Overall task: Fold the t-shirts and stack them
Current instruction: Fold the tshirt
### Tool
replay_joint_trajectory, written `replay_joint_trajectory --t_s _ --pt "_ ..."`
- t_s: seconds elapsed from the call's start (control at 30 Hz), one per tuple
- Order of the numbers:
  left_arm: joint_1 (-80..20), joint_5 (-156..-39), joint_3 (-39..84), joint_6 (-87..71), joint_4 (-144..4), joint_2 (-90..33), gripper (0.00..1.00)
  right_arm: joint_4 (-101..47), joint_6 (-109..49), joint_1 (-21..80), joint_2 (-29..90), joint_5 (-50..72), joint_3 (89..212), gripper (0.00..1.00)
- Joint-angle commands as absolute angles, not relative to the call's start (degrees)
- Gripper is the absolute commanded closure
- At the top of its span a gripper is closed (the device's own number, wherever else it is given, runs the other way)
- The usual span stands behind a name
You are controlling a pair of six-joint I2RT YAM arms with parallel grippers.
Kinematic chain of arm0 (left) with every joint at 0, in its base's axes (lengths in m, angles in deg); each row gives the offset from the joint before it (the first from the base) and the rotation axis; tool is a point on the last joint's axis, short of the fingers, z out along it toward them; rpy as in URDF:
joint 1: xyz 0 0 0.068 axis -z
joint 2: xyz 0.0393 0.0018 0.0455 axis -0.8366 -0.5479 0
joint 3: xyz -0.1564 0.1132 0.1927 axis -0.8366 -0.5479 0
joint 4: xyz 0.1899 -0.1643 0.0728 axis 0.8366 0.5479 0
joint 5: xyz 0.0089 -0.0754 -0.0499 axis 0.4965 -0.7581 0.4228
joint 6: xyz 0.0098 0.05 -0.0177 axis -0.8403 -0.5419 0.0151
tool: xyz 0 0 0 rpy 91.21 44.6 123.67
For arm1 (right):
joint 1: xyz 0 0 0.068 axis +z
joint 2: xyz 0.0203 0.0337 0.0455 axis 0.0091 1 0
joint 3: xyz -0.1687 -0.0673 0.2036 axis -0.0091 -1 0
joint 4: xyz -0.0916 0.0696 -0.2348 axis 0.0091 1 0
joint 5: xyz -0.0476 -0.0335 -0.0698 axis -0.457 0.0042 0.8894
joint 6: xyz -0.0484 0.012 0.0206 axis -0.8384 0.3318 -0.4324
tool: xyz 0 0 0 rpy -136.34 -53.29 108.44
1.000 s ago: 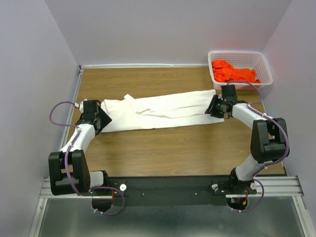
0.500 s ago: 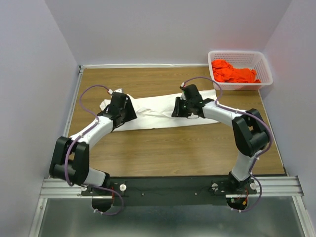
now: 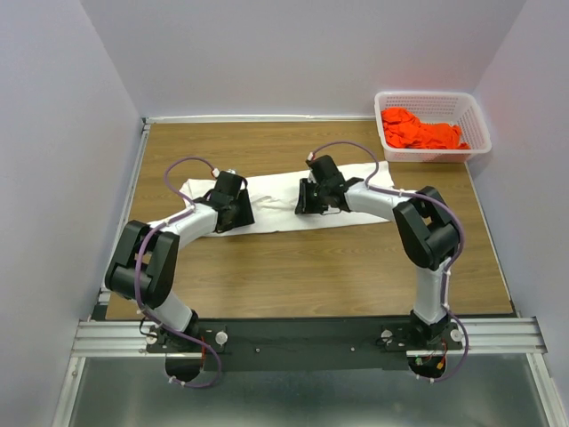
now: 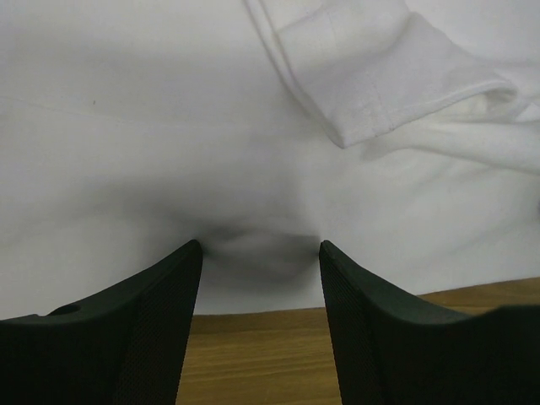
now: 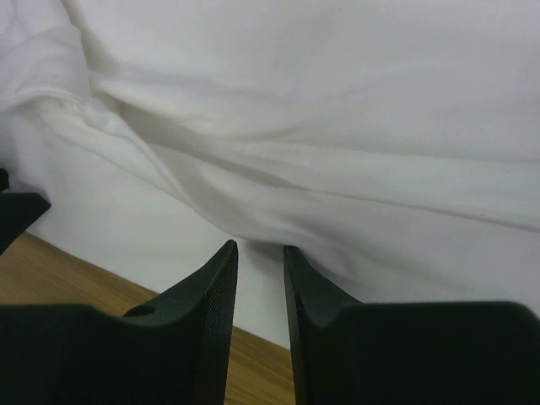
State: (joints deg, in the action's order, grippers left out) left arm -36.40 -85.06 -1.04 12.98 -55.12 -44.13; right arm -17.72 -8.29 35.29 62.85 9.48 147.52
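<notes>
The white t-shirt (image 3: 271,191) lies in a long strip across the middle of the table. It fills the left wrist view (image 4: 253,126) and the right wrist view (image 5: 337,101). My left gripper (image 3: 233,205) sits at the near edge of its left half, jaws part open (image 4: 260,246), with cloth at the tips and bare wood between the fingers. My right gripper (image 3: 313,197) sits at the near edge just right of the middle, jaws a narrow gap apart (image 5: 259,247), with a cloth fold at the tips and nothing between the fingers. The orange-red t-shirt (image 3: 418,132) lies crumpled in the basket.
The white lattice basket (image 3: 431,94) stands at the back right corner. Grey walls close in the table on the left, back and right. Bare wooden table (image 3: 311,267) lies between the shirt and the arm bases.
Both grippers have moved inward from the ends of the white shirt towards its middle. The shirt still lies stretched in about the same place.
</notes>
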Motion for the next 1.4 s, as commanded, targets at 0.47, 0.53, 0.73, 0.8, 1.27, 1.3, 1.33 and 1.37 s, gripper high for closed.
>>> replay_joint_trajectory --t_s 0.47,0.53,0.73,0.8,1.27,1.3,1.33,1.37 --pt "-36.2 -83.0 -2.2 11.0 -49.7 -41.1 0.34 -13.7 -18.6 29.5 73.6 29.5 170.7 0.64" --pt "-36.2 -82.9 -2.3 11.0 -49.5 -40.5 0.34 -13.4 -20.3 29.3 70.7 30.6 168.8 0.64" --pt "-36.4 -81.5 -2.6 12.2 -48.1 -38.0 0.34 -13.4 -16.7 26.1 60.9 27.6 155.9 0.63" --pt "-36.6 -80.8 -2.8 13.5 -48.2 -35.8 0.34 -13.7 -14.2 22.9 56.8 23.9 149.6 0.63" --pt "-55.6 -86.3 -10.5 15.2 -54.7 -32.9 0.34 -20.6 -6.4 4.7 45.9 10.1 125.2 0.64" --pt "-56.3 -86.4 -10.9 15.2 -54.6 -33.4 0.34 -20.8 -5.5 2.9 45.8 9.9 124.3 0.64" --pt "-56.3 -86.8 -11.1 15.2 -54.5 -33.9 0.34 -21.0 -5.1 2.2 45.8 9.8 123.1 0.64" --pt "-56.3 -87.2 -11.3 15.3 -54.3 -34.5 0.34 -21.0 -4.9 1.4 45.5 9.8 122.2 0.64"
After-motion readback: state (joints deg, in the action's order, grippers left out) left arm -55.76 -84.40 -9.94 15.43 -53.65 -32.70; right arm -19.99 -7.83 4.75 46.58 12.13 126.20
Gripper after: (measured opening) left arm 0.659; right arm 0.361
